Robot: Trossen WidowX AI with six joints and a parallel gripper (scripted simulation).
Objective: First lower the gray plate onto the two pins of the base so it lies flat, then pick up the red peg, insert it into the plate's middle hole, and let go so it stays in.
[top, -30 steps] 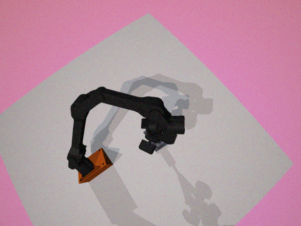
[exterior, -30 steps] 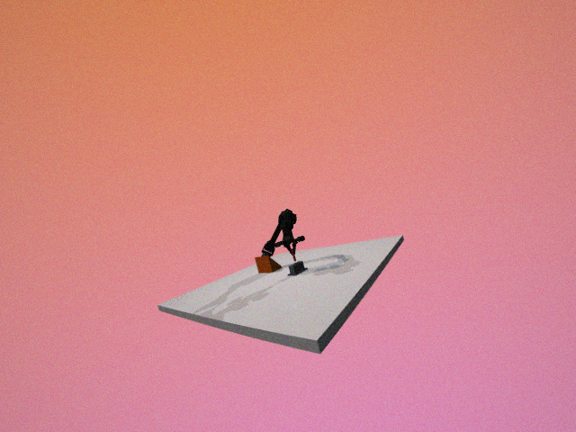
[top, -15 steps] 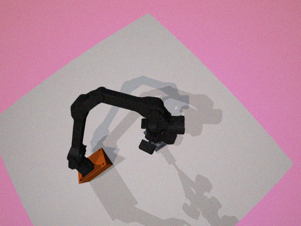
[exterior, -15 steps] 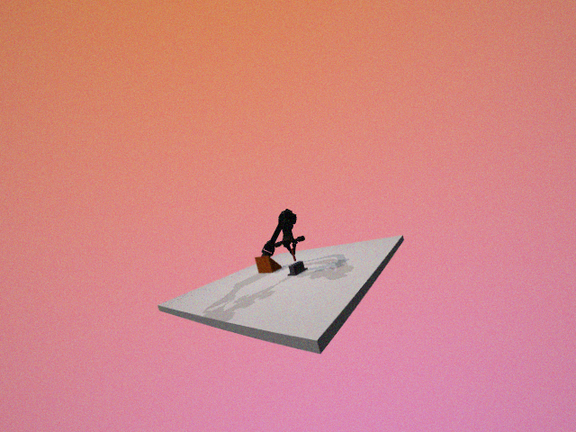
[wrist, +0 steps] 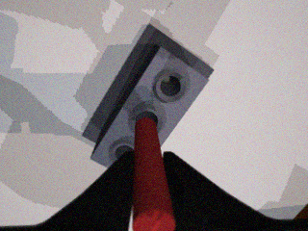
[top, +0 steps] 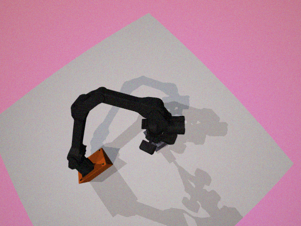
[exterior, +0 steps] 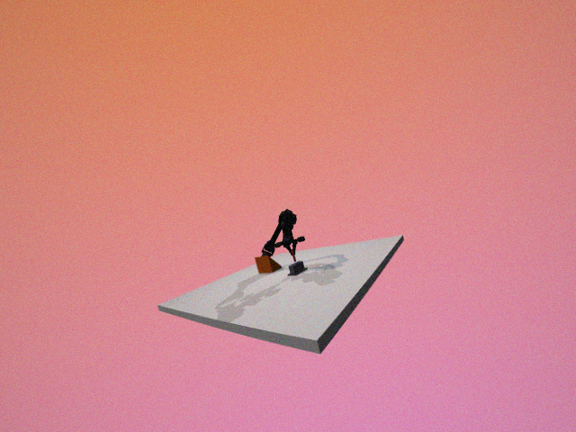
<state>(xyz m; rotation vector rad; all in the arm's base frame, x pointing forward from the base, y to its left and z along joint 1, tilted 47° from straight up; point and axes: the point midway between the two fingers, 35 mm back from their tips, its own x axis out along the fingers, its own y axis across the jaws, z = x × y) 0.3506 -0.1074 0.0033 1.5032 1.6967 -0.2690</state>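
Observation:
My gripper is shut on the red peg, which points down from the fingertips. The gray plate lies over the darker gray base and looks flat, with three round holes in a row. In the wrist view the peg's lower end overlaps the middle hole. In the exterior view it reaches close to the plate's top. Whether the tip has entered the hole cannot be told. In the top view the arm hides the fingertips, the peg and much of the plate and base.
An orange wedge-shaped block stands at the arm's foot, left of the plate. The pale table has thick edges against a pink surround. Shadows of the arm fall across it.

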